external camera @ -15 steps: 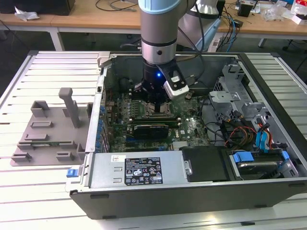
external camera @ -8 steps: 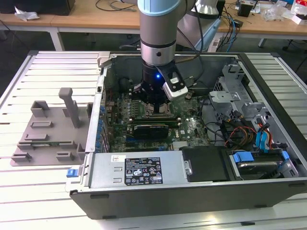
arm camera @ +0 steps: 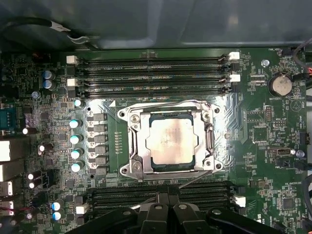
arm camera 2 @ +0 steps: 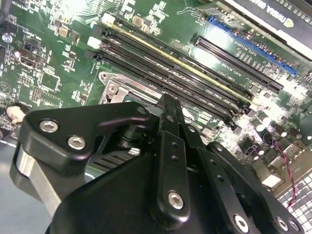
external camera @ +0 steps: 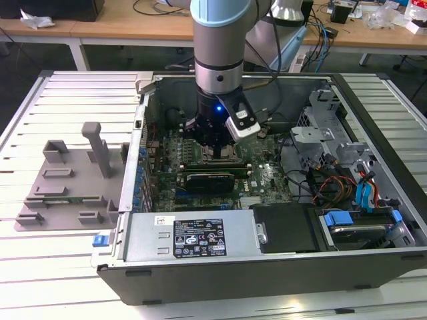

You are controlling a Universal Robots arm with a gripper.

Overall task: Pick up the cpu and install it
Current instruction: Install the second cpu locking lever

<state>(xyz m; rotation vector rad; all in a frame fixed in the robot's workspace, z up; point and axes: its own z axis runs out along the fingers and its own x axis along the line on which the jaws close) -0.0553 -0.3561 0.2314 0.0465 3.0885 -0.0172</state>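
In the first wrist view the cpu [arm camera: 171,141], a flat square chip with a shiny silver top, lies flat inside the metal socket frame [arm camera: 135,146] on the green motherboard [arm camera: 253,141]. The frame's bracket is closed around it. My gripper [arm camera: 168,208] hangs just above the board beside the socket, over the memory slots [arm camera: 146,195], shut with nothing between its fingers. It is apart from the cpu. In the exterior view the gripper [external camera: 217,148] is low inside the open computer case [external camera: 267,280], covering the socket. In the second wrist view the gripper [arm camera 2: 168,105] stands over the board.
A grey plastic tray [external camera: 67,180] with upright blocks sits on the slatted table at the exterior view's left. Inside the case are a graphics card [external camera: 210,179], a power supply [external camera: 193,237], drive bays and loose cables [external camera: 333,187]. Memory slots [arm camera: 151,78] flank the socket.
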